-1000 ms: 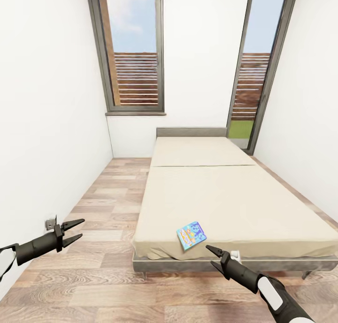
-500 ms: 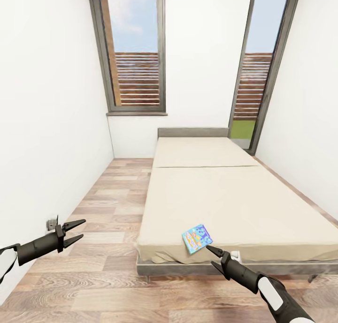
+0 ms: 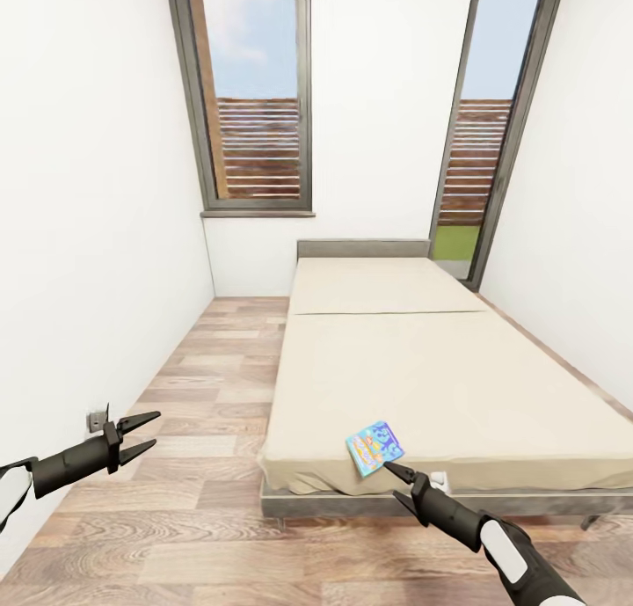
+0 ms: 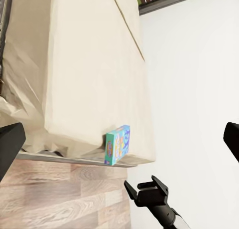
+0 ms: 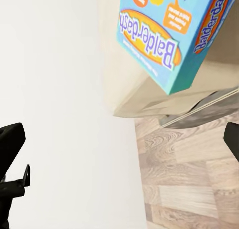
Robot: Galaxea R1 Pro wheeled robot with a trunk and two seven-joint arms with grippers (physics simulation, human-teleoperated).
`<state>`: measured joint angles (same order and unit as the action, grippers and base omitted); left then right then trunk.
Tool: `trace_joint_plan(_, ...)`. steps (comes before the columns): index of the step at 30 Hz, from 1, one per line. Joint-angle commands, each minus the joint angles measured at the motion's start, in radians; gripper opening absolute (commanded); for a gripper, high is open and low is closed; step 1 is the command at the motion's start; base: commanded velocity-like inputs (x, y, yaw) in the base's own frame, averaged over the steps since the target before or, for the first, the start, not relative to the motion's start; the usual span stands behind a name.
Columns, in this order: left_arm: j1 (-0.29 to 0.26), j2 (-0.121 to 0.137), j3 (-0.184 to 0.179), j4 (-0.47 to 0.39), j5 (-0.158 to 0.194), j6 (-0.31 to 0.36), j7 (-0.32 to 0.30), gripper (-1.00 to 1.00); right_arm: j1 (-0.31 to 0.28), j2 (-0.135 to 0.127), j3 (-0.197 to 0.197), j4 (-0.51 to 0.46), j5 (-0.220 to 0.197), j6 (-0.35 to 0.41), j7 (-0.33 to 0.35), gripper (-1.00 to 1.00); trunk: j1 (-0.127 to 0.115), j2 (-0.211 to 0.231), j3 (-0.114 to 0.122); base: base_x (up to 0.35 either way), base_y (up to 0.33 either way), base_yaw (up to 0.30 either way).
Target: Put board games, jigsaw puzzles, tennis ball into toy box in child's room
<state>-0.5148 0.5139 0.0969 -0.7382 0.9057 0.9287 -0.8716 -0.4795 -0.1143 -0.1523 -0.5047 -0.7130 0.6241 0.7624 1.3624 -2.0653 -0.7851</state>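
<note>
One board game [image 3: 374, 447], a light blue flat box with blue lettering, lies on the beige bed [image 3: 422, 368] close to its foot edge. My right gripper [image 3: 397, 485] is open just in front of that edge, its upper finger tip almost at the box's near corner, nothing between the fingers. The right wrist view shows the box [image 5: 164, 29] close up, overhanging the mattress edge, just beyond the open fingers [image 5: 10, 139]. My left gripper [image 3: 151, 430] is open and empty over the wood floor at the left. From the left wrist, the box [image 4: 117, 145] and the right gripper [image 4: 149, 193] are seen.
The bed fills the room's right half, head end against the far wall between two tall windows [image 3: 255, 96]. A strip of wood-plank floor [image 3: 202, 386] runs along the left wall.
The whole view has shifted slightly, so the bed and box sit a little further right in the picture. The box now lies closer to my right gripper's tips. Both grippers stay open.
</note>
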Motion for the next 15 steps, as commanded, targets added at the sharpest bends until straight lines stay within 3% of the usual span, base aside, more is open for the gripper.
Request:
trace_joint_plan(1,-0.001,0.0,0.001,0.0,-0.001,0.004,-0.003,1.0,-0.001,0.0,-0.003,0.0,-0.003,0.005,0.0,1.0,0.0,0.0,-0.001,0.0,0.081,0.0)
trace_joint_plan(9,-0.001,0.0,0.001,0.0,-0.001,0.004,-0.003,1.0,-0.001,0.01,-0.003,0.006,-0.008,-0.065,-0.002,1.0,0.0,0.0,-0.001,0.0,0.049,0.0)
trace_joint_plan(15,-0.001,0.0,0.0,0.001,-0.001,0.004,-0.003,1.0,-0.001,0.032,-0.005,0.008,-0.009,-0.092,-0.004,1.0,0.0,0.0,-0.001,0.0,0.007,0.0)
